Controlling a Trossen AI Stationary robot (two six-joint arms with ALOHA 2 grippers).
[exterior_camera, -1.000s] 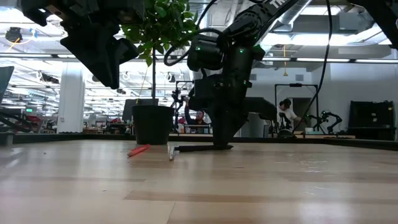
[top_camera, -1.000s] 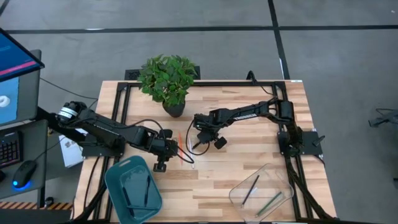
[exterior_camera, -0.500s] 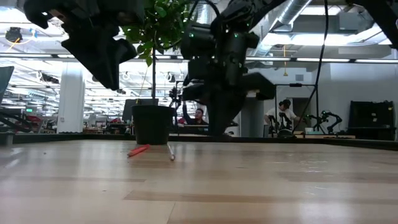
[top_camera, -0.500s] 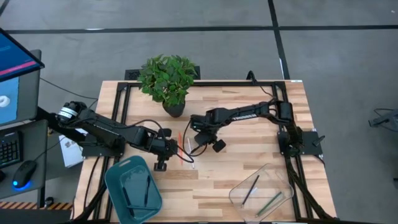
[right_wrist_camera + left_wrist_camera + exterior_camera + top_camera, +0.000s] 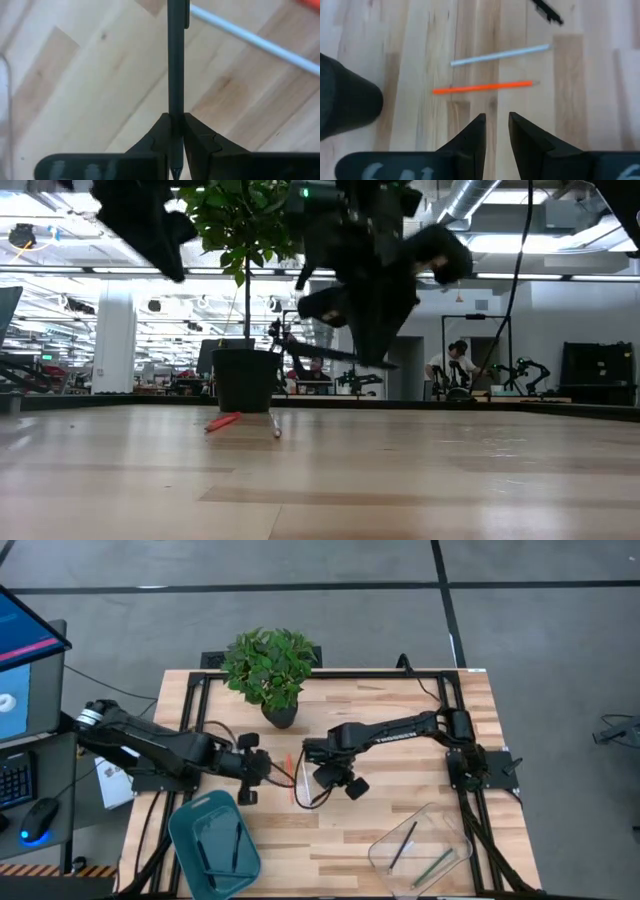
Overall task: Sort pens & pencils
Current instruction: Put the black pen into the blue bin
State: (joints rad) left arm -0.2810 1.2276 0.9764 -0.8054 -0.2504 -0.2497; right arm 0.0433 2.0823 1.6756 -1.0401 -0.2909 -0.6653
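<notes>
The right gripper (image 5: 174, 131) is clenched on a dark pen (image 5: 175, 60) and holds it in the air above the middle of the worktop (image 5: 400, 825); in the low view the dark pen (image 5: 335, 354) hangs clear of the wood, a little tilted. The left gripper (image 5: 496, 131) hovers just beside the orange pencil (image 5: 482, 87), its fingers a small gap apart and grasping nothing. The orange pencil and the white pen (image 5: 500, 55) lie on the worktop near each other, almost parallel, not touching. At the front edge, a teal tray (image 5: 190, 830) holds dark pens, and a clear container (image 5: 455, 835) holds two thin sticks. A potted plant (image 5: 270, 665) stands at the back.
</notes>
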